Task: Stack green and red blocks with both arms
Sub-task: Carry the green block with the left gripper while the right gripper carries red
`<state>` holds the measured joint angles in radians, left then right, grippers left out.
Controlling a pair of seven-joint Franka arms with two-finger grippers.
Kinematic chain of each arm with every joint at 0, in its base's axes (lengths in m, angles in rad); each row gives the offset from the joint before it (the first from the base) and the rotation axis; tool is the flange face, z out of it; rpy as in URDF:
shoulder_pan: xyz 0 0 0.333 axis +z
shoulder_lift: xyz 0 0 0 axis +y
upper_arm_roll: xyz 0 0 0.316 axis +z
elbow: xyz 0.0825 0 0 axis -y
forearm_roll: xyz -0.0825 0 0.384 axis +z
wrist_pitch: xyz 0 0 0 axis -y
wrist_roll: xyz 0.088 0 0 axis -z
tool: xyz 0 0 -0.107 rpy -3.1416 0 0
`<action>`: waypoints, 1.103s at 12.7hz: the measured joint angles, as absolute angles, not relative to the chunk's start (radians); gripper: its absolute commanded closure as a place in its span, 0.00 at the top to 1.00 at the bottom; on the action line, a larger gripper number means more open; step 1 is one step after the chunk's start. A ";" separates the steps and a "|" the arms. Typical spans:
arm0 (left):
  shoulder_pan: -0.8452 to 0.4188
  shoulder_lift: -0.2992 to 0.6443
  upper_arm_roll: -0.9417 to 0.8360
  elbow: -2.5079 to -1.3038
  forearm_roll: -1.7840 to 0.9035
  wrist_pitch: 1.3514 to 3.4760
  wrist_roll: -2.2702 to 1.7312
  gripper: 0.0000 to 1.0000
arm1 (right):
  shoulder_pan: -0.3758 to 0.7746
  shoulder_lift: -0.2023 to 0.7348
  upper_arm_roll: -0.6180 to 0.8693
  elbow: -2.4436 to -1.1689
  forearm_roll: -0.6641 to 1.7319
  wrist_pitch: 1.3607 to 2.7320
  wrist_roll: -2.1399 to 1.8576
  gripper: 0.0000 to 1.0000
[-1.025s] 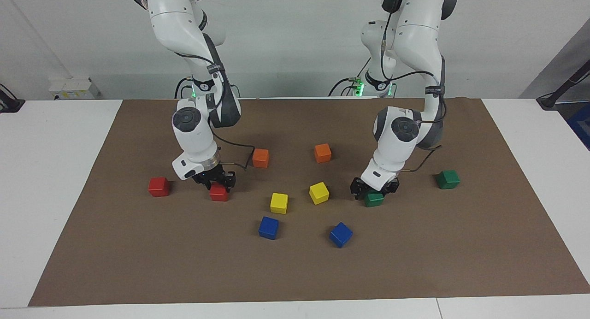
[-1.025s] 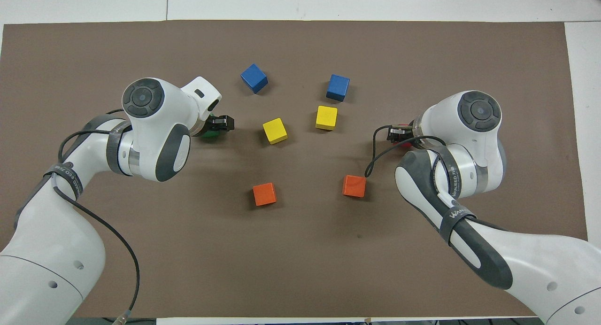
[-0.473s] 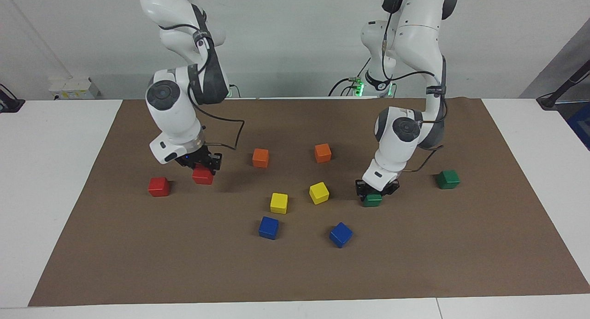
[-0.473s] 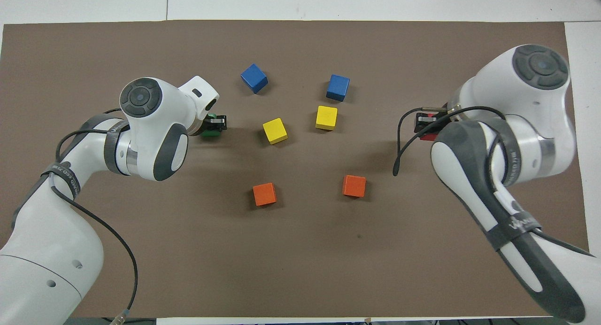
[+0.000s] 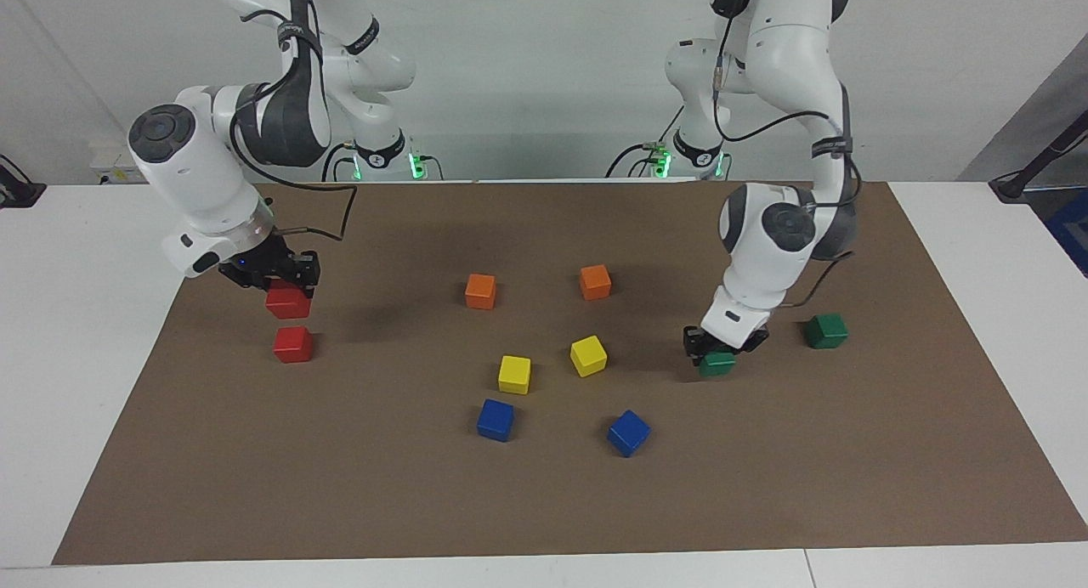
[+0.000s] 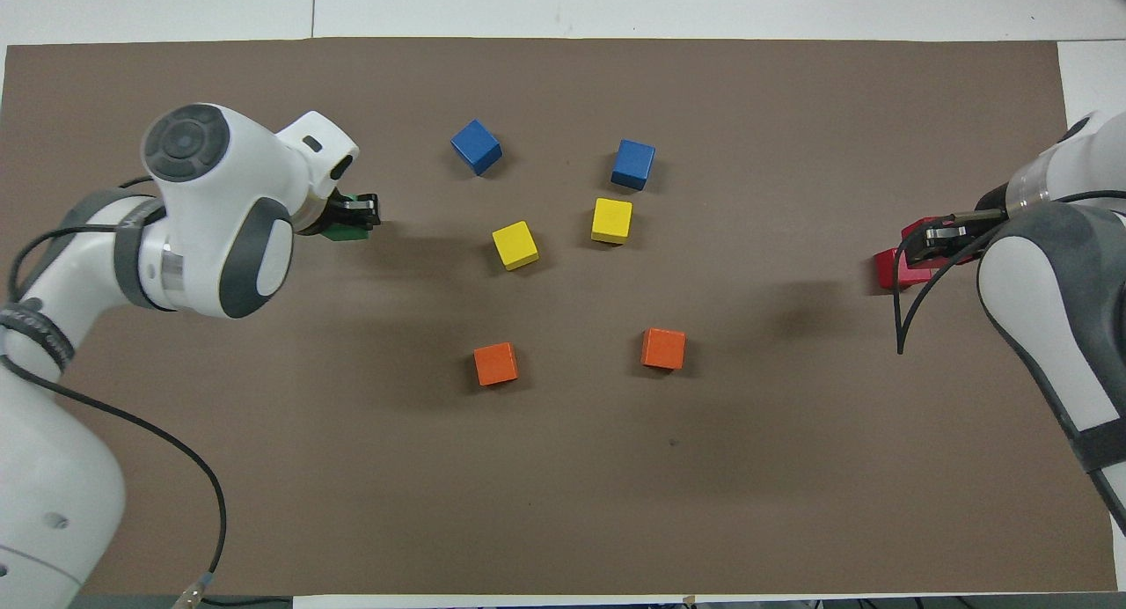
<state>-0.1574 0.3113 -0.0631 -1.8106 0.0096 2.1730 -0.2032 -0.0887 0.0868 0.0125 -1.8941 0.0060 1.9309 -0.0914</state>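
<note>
The right arm bends out from its base toward its own end of the desk, forearm angled down, wrist tipped over. Its right hand (image 5: pixel 270 275) is clamped shut on a red block (image 5: pixel 287 302), held in the air over the second red block (image 5: pixel 293 344), which sits on the brown mat (image 5: pixel 544 503) with a gap between the two. In the overhead view the right hand (image 6: pixel 939 238) partly covers both reds.

The left arm drops steeply from a high elbow, wrist pointing down. Its left hand (image 5: pixel 722 343) is closed tight on a green block (image 5: pixel 717 364), at or just above the mat. The other green block (image 5: pixel 827 330) rests well apart, toward the left arm's end.

Between the arms lie two orange cubes (image 5: pixel 480 291) nearest the robots, then two yellow (image 5: pixel 514 374), then two blue (image 5: pixel 495 419) farthest out.
</note>
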 measured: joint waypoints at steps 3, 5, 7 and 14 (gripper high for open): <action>-0.020 0.219 -0.058 -1.816 0.011 2.059 -0.011 0.00 | -0.142 0.084 0.012 -1.976 0.006 2.051 -0.166 0.00; 0.072 0.211 -0.056 -1.830 0.011 2.058 0.093 0.00 | -0.157 0.086 0.012 -2.030 0.006 2.128 -0.187 0.00; 0.141 0.211 -0.056 -1.855 0.011 2.075 0.160 0.00 | -0.157 0.090 0.014 -2.059 0.006 2.167 -0.187 0.00; 0.178 0.212 -0.058 -2.009 0.011 2.245 0.178 0.00 | -0.156 0.115 0.016 -2.114 0.006 2.277 -0.187 0.00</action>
<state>0.1775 0.2122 -0.0576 -2.0092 0.0115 2.2446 0.1775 -0.1562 0.1151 0.0163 -2.1142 0.0060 2.2773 -0.1873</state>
